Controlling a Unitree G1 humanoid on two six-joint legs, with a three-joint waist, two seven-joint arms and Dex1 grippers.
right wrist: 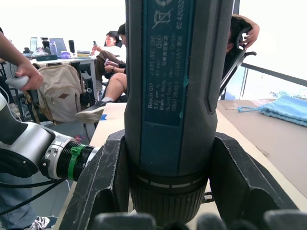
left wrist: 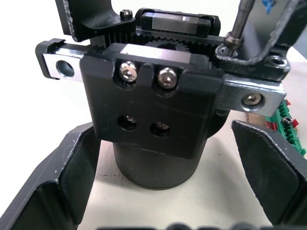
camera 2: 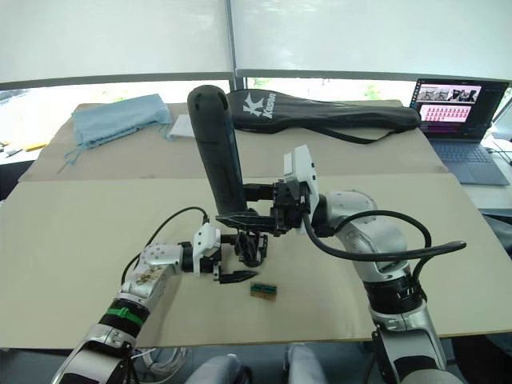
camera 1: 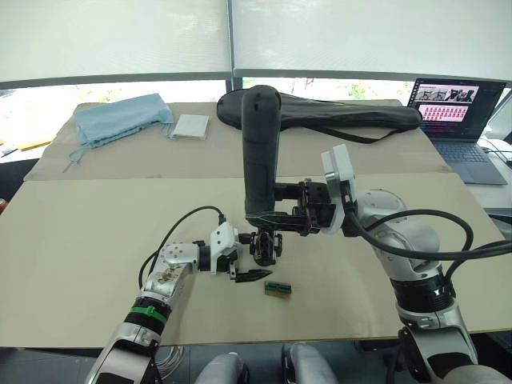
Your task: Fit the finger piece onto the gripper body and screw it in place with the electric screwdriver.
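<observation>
- Beige table (camera 1: 96,240) carries a long black racket bag (camera 1: 336,116), a laptop (camera 1: 456,112) and blue cloth (camera 1: 120,118) at its far side.
- Right gripper (camera 1: 276,216) clamps the upright electric screwdriver (camera 1: 260,152), its bit down on the gripper body (camera 1: 266,245).
- Left gripper (camera 1: 240,268), fingers spread, brackets that body without gripping.
- Small green-brown box (camera 1: 278,289) lies just beside.

A: Where is the light from?
B: Daylight through the window blinds (camera 1: 112,36) at twelve o'clock; they glow nearly blown out, and the table (camera 1: 96,232) is evenly bright with only soft, faint shadows.

A: Any glare?
B: In the left wrist view the silver screws (left wrist: 148,74) shine and the table behind washes to white.

A: Focus?
B: The screwdriver (right wrist: 175,96) is sharp close up; the people and the backpack (right wrist: 60,98) at nine o'clock are softer.
</observation>
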